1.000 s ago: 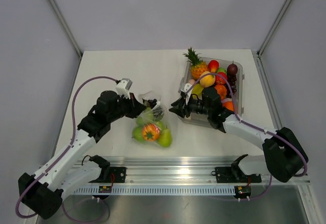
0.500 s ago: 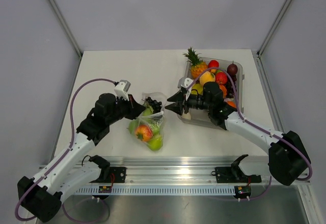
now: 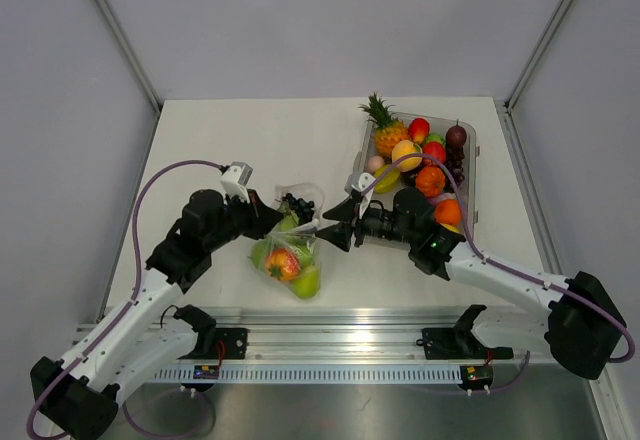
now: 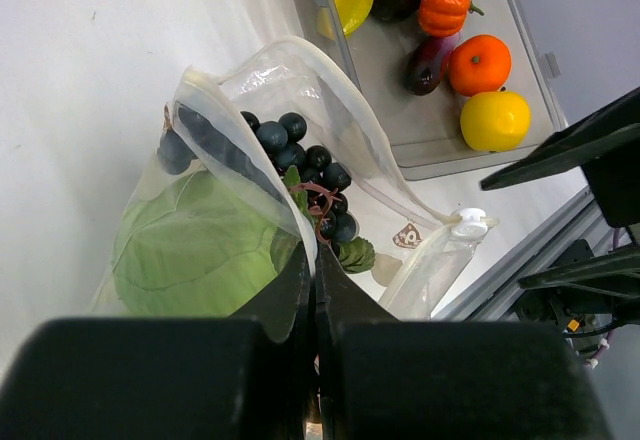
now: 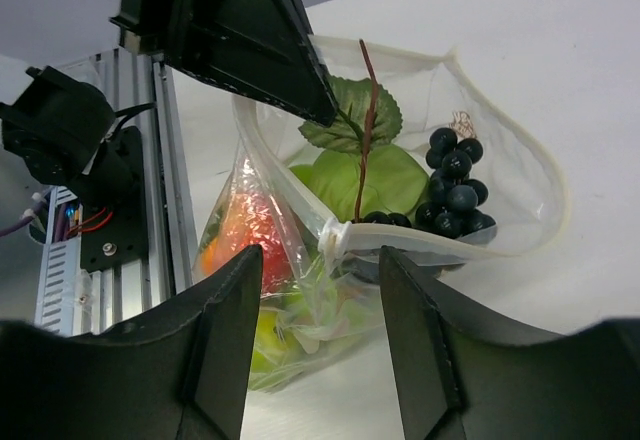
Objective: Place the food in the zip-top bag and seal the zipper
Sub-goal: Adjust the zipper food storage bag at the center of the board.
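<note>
Right wrist view: the right gripper (image 5: pixel 322 260), fingers spread and empty, faced the open mouth of the zip-top bag (image 5: pixel 552 192), with the white slider (image 5: pixel 335 235) directly ahead.
The left gripper (image 4: pixel 313 260), pressed together, pinched the bag's rim ahead and left of the right gripper. The zipper (image 5: pixel 275 175) ran crosswise to the right gripper's reach, with grapes (image 5: pixel 450 185) and a smooth green fruit inside beyond it. The right arm was the nearer one to the slider. Bare table (image 5: pixel 560 40) lay to its right, the rail (image 5: pixel 120 220) close to its left, and the tray (image 3: pixel 472 175) of remaining food behind.
</note>
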You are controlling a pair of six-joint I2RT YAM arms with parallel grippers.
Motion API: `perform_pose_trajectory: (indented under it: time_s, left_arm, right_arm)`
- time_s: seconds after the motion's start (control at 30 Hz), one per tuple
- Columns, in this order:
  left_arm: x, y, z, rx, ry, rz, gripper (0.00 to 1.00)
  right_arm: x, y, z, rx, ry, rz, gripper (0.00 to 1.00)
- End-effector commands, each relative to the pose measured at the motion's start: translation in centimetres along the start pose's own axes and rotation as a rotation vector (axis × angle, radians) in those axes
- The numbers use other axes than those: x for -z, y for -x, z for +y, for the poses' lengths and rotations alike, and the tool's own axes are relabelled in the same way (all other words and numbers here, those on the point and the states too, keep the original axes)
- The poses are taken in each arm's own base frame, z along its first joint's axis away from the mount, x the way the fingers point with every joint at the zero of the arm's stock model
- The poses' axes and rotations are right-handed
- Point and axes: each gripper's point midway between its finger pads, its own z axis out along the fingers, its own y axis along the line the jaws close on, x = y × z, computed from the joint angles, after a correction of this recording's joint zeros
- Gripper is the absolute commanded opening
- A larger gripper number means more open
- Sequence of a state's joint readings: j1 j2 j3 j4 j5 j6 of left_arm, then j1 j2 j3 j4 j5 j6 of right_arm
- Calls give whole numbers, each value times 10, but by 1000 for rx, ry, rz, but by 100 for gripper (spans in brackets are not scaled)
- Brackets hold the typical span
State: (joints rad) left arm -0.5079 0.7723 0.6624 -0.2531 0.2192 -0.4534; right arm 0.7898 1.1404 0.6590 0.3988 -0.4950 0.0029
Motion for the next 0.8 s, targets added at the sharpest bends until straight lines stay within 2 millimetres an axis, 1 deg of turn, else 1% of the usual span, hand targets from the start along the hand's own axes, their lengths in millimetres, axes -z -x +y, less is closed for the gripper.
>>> perform_pose_trajectory:
  time_s: [0.0, 0.07, 0.1, 0.13, 0.2, 0.27, 0.3, 0.33, 0.37, 0.47, 0.5, 0.53, 0.57, 0.6, 0.63, 0.67, 0.7, 0.73, 0.77]
  left_arm:
    - [3, 18, -8, -15, -24, -77, 0]
    - [3, 18, -7, -18, -20, -80, 0]
    - [4, 18, -7, -17, -20, -81, 0]
    - [3, 18, -7, -17, -18, -80, 0]
    - [3, 17, -7, -16, -19, -78, 0]
    - [3, 16, -6, -17, -17, -74, 0]
    - [3, 16, -6, -19, -17, -74, 0]
    - [4, 14, -5, -16, -12, -68, 0]
    - [4, 14, -5, -17, -9, -68, 0]
    - [7, 13, -4, -18, 7, -47, 0]
    - [9, 13, -4, -18, 12, -43, 5]
    - [12, 19, -7, -19, 10, -50, 9]
    - [15, 17, -6, -17, 23, -35, 14]
    - [21, 23, -7, -20, 31, -56, 33]
    - [25, 27, -8, -20, 36, -68, 46]
    - [30, 34, -11, -21, 40, -83, 54]
    - [35, 40, -11, -23, 51, -106, 67]
    - [38, 43, -11, -24, 62, -109, 74]
    - [44, 49, -14, -27, 68, -107, 76]
  right_arm:
    - [-12, 4, -9, -21, -67, -17, 58]
    - [-16, 8, -14, -14, -95, -34, 58]
    - [-20, 4, -15, -16, -94, -27, 58]
    - [-23, 7, -17, -15, -104, -33, 58]
    - [-30, 6, -18, -20, -103, -28, 54]
    - [-36, 1, -18, -26, -97, -14, 37]
    - [-38, 0, -18, -26, -94, -14, 27]
    - [-39, 1, -18, -27, -92, -18, 1]
    - [-39, 8, -17, -16, -90, -52, 0]
    - [-34, 22, -16, 46, -88, -149, 0]
    - [-32, 25, -16, 67, -91, -168, 0]
    - [-31, 30, -16, 131, -86, -183, 0]
    - [-31, 34, -15, 162, -82, -191, 0]
    - [-32, 40, -15, 193, -77, -200, 0]
    - [-33, 41, -12, 248, -50, -199, 0]
    - [-33, 41, -10, 269, -35, -195, 0]
    - [-34, 47, -8, 289, -23, -204, 0]
    - [-35, 47, -3, 305, 6, -203, 0]
    - [-35, 47, -2, 327, 17, -196, 0]
